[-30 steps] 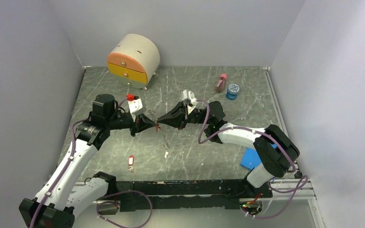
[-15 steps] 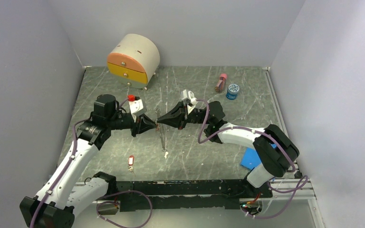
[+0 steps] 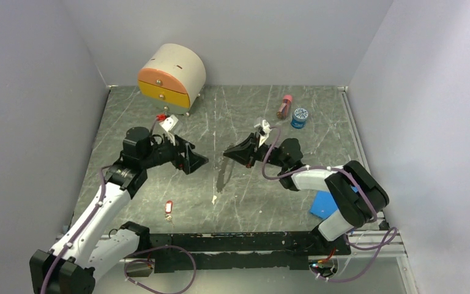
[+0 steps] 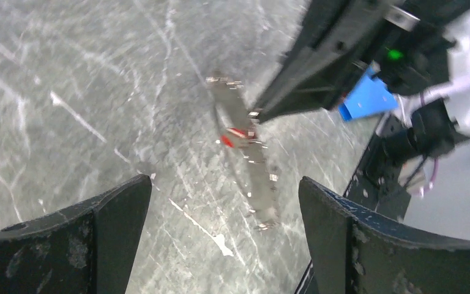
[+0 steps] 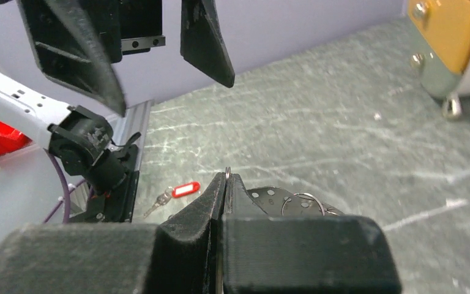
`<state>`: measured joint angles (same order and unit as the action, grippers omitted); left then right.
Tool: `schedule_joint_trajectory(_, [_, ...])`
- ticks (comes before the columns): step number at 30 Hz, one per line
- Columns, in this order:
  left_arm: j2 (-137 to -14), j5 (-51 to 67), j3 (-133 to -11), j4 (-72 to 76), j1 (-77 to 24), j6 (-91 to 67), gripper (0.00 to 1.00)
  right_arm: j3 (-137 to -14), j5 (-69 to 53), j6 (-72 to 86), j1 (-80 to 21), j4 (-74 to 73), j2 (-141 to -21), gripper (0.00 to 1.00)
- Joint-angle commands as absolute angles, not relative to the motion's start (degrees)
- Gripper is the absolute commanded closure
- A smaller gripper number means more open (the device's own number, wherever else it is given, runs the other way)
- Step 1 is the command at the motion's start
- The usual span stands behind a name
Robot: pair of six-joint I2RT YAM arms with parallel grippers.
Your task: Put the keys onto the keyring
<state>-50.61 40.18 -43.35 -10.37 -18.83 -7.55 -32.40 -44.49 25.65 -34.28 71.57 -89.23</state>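
My right gripper (image 3: 227, 153) (image 5: 226, 179) is shut on the keyring (image 5: 227, 171), whose thin wire pokes out at the tips of the jaws. The hoop hangs below as a blurred streak (image 3: 222, 176) (image 4: 249, 160), with a red-tagged key (image 4: 235, 133) on it. Metal key parts and a small ring (image 5: 294, 199) show beside the jaws. My left gripper (image 3: 197, 163) (image 4: 223, 187) stands open and empty, to the left of the ring and apart from it. Another red-tagged key (image 3: 169, 208) (image 5: 182, 190) lies flat on the table near the front.
A round drawer box (image 3: 171, 76) stands at the back left. A pink bottle (image 3: 284, 106) and a blue-lidded jar (image 3: 300, 117) are at the back right. A blue pad (image 3: 323, 204) lies by the right arm's base, and a white scrap (image 3: 214, 199) near the middle.
My left gripper has opened and let go at the ring. The right gripper has drawn right and lower with the keyring, which now swings blurred.
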Motion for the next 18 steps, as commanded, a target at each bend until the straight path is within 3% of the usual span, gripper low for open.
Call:
schedule_joint_trajectory(1, [-55.33, 25.20, -40.62, -1.05, -18.83, -28.58, 0.05, -30.95, -42.34, 22.22, -33.23, 64.17, -81.92, 1.00])
schedule_joint_trajectory(9, [-65.56, 14.46, -46.22, -11.50, -18.56, -34.92, 0.05, -33.63, -31.71, 4.14, -33.32, 28.16, -73.16, 1.00])
schedule_joint_trajectory(18, [-68.53, 13.77, -44.75, -9.74, -18.54, -32.93, 0.05, -52.28, -27.32, -1.97, -39.20, 14.39, -94.56, 0.98])
